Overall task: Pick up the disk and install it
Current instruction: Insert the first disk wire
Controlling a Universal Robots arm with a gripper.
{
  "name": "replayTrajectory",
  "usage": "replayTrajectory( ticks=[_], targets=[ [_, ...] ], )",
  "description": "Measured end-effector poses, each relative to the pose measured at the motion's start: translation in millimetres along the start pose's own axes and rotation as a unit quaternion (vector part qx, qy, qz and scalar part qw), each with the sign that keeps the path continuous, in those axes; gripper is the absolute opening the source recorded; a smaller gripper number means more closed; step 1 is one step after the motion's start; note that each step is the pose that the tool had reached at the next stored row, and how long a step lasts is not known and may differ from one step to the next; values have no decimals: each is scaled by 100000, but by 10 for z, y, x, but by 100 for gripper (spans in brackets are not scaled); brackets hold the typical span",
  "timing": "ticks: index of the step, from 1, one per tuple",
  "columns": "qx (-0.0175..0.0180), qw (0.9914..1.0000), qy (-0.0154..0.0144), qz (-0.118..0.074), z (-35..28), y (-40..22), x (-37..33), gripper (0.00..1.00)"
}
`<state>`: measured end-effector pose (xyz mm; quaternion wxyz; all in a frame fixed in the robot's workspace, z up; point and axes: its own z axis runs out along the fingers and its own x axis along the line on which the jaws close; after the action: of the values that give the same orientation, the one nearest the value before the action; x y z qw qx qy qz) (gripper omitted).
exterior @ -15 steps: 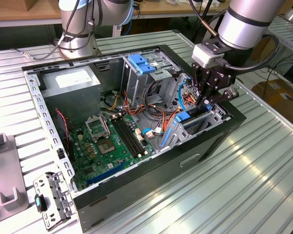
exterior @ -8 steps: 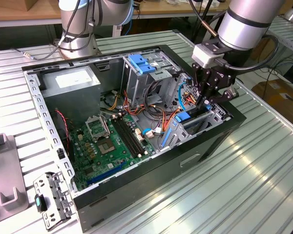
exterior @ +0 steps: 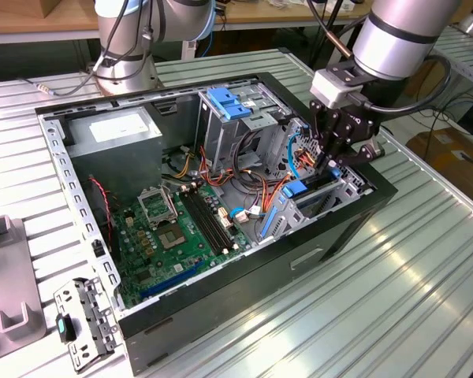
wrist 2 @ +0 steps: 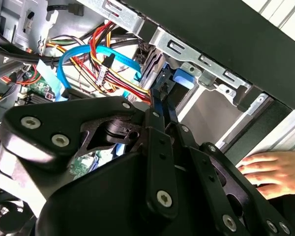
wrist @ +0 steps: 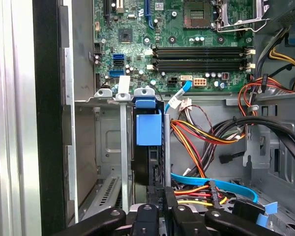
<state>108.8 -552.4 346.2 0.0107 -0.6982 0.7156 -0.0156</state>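
Note:
The disk (exterior: 303, 190) stands on edge in the grey drive bay (exterior: 348, 191) at the exterior view's right end of the open computer case. Its square blue end (wrist: 148, 126) points toward the motherboard, and the dark drive body (wrist: 143, 167) runs back to my gripper. My gripper (exterior: 332, 163) hangs over the disk's rear end. In both wrist views its black fingers (wrist: 171, 201) stand nearly together, and a thin dark rail of the carrier (wrist 2: 180, 78) runs between them. My gripper (wrist 2: 163, 114) appears shut on that rail.
Orange, red and light-blue cables (wrist: 206, 184) lie beside the bay. A tall grey cage with a blue latch plate (exterior: 227, 103) stands mid-case, with the motherboard (exterior: 169, 236) in front of it. A person's hand (wrist 2: 271, 170) rests outside the case wall. A loose metal bracket (exterior: 83, 323) lies near the exterior view's left.

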Motion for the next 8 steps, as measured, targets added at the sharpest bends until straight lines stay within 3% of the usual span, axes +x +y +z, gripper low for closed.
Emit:
replayTrajectory(
  ticks=[2,8],
  targets=[
    [-6,100000,-211,9,0,0,-1,17],
    [-6,100000,-222,-89,0,0,0,17]
  ],
)
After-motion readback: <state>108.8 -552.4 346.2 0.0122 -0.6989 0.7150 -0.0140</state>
